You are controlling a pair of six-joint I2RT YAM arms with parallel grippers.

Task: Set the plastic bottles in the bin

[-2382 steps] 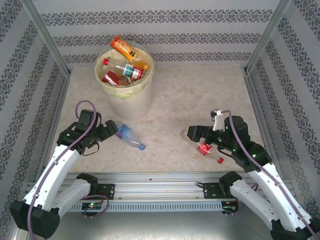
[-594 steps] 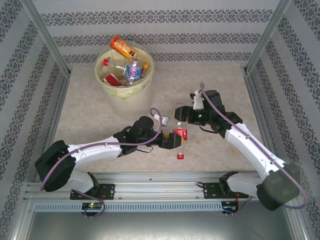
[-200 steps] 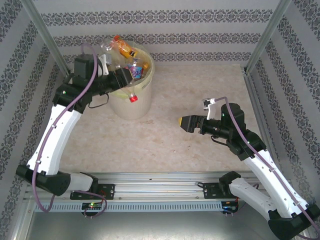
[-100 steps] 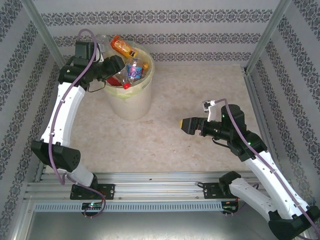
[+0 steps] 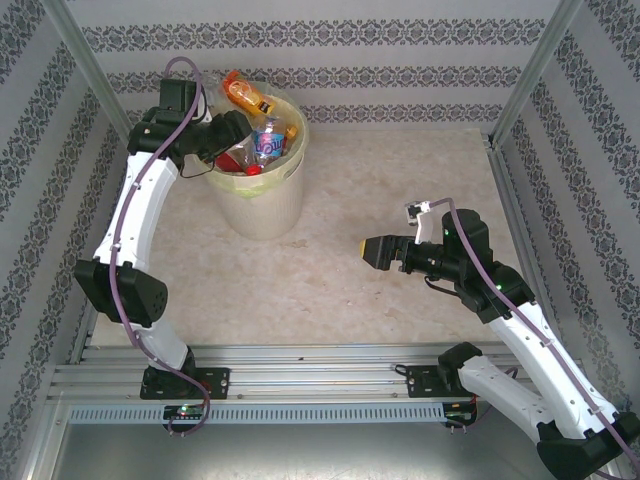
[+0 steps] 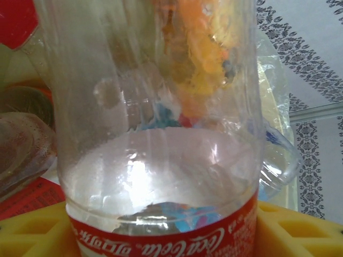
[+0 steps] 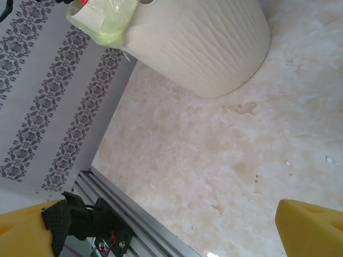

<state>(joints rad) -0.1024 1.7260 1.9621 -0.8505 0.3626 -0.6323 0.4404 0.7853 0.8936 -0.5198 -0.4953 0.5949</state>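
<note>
My left gripper (image 5: 238, 148) holds a red-label bottle (image 6: 155, 160) over the left rim of the bin (image 5: 262, 205), my right gripper (image 5: 372, 249) is wide open well right of it, and the full pile of bottles (image 5: 265, 135) could bounce mine out.

bin: round cream-white wastebasket (image 5: 262, 205) with a rippled wall, standing upright at the far left of the table; a pale yellow-green bag is folded over its rim.
cola bottle: clear and crumpled (image 6: 155, 134), red label with white script; it is over the bin's near-left rim, red cap toward the near side.
orange bottle: (image 5: 245, 95) lies tilted on the heap, poking past the far rim.
blue-label bottle: clear (image 5: 268, 140), in the bin's middle, on top.
other bottles: beneath, partly hidden; number unclear.
</note>
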